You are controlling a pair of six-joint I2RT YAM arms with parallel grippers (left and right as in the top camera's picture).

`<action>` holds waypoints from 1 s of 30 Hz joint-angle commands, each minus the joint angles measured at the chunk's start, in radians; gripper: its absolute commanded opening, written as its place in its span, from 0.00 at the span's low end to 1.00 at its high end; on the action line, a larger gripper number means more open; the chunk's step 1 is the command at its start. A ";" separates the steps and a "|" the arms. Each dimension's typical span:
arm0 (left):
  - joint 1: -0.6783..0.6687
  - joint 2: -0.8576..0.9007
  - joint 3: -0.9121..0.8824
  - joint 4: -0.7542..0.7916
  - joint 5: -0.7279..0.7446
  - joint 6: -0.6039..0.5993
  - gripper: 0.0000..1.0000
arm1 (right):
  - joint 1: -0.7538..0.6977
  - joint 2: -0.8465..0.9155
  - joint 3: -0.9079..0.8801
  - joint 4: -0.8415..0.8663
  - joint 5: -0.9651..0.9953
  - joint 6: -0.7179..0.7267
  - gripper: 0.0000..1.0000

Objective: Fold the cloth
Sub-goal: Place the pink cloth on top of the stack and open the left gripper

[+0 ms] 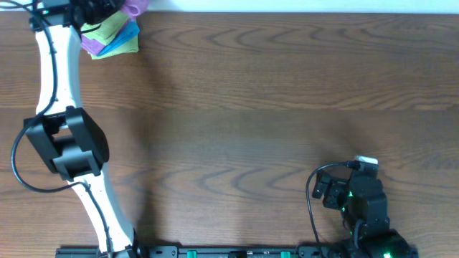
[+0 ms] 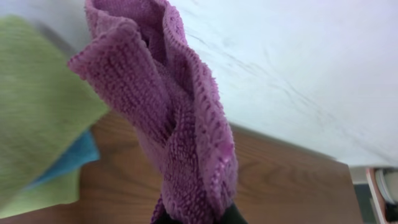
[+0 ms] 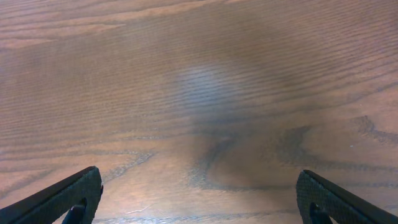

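Dark wooden table [image 1: 251, 107], pale wall [image 2: 298, 62] behind its far edge. At the far left corner, lilac cloth [image 2: 174, 124] clamped in the left gripper [image 2: 196, 216], bunched into a long roll running straight out from the fingertips. Just beside it, a green cloth [image 2: 37, 112] stacked over a blue cloth [image 2: 71, 158]. Right gripper [image 3: 199, 199] spread wide and holding nothing, over bare wood near the near right corner, well apart. Left arm clearly nearer. No containers visible. Probably needs carrying to mid-table and spreading flat first.
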 commanded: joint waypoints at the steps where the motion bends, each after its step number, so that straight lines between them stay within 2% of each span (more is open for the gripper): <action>1: 0.033 -0.002 0.025 -0.009 -0.004 0.025 0.06 | 0.003 -0.003 -0.004 0.002 0.010 0.013 0.99; 14: 0.092 0.007 0.020 -0.009 -0.013 0.009 0.06 | 0.003 -0.003 -0.004 0.002 0.010 0.013 0.99; 17: 0.095 0.031 0.020 0.007 -0.011 -0.025 0.06 | 0.003 -0.003 -0.004 0.002 0.010 0.013 0.99; 21: 0.100 0.069 0.020 0.080 0.032 -0.054 0.06 | 0.003 -0.003 -0.004 0.002 0.010 0.013 0.99; 26: 0.109 0.098 0.020 0.266 0.077 -0.160 0.06 | 0.003 -0.003 -0.004 0.002 0.010 0.013 0.99; 30: 0.117 0.143 0.020 0.312 0.137 -0.232 0.06 | 0.003 -0.002 -0.004 0.002 0.010 0.013 0.99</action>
